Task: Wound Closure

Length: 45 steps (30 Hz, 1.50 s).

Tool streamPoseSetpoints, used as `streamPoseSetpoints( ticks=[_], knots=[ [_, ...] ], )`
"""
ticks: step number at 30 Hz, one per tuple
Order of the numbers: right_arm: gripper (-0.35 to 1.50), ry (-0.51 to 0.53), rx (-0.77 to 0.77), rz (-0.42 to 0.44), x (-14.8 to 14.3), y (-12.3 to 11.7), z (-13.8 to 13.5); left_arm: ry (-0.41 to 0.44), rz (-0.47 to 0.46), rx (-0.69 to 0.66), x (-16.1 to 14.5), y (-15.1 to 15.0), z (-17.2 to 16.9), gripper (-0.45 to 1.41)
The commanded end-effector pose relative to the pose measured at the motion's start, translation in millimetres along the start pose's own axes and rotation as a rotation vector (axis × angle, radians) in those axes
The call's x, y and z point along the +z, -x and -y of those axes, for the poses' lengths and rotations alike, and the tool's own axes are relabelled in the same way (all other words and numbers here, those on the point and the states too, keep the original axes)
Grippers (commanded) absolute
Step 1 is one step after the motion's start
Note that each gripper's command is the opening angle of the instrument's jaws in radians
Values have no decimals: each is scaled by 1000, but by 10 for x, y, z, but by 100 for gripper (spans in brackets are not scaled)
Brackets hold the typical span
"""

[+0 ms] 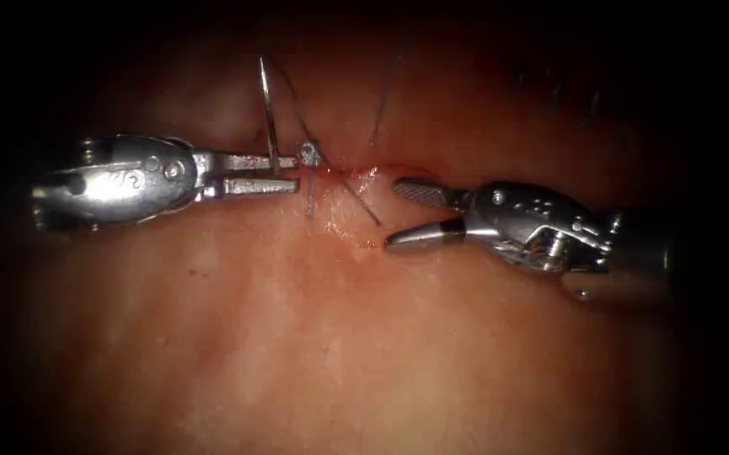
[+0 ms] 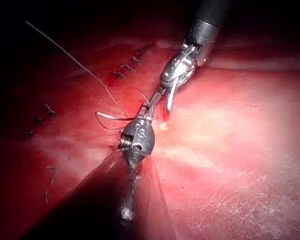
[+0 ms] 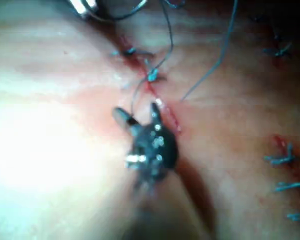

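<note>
Right tool (image 1: 391, 215): jaws agape, empty, tips just below cut (image 1: 351, 173). Left tool (image 1: 284, 173): jaws clamped on needle (image 1: 268, 105) away from its tail; needle upright, clear of tissue (image 1: 313, 337), point hard to trace. Thread (image 1: 385, 84) ran off upward into dark.

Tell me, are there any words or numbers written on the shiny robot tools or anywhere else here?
No text can be read for sure.
Left tool, shut on the needle: faint engraved marks on its body, too blurred to read.
Right tool, jaws open, holding nothing: small dots and holes, no letters.
Tissue and thread: no writing.
</note>
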Motion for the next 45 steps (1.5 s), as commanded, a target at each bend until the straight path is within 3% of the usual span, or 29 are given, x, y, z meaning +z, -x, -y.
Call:
streamPoseSetpoints(
  ticks=[1,10,13,16,21,32,45],
  knots=[
    [69,-1,-6,1,11,5,-2,1,-4,-2,4,0,6,-45],
    [52,-4,-22,23,28,21,-3,5,-6,-10,-1,-9,7,-45],
    [30,-13,-23,29,32,23,-3,3,-5,-11,1,-11,5,-45],
    [-3,-22,-22,30,35,22,-2,2,-4,-13,1,-15,4,-45],
    [-35,-40,-24,34,44,23,0,3,-5,-19,-1,-24,1,-45],
    [-35,-86,-30,71,32,30,0,8,-8,-21,-2,-30,-3,-45],
    [-35,-219,44,126,24,21,45,21,-17,-9,-3,-32,-26,-45]
  ],
)
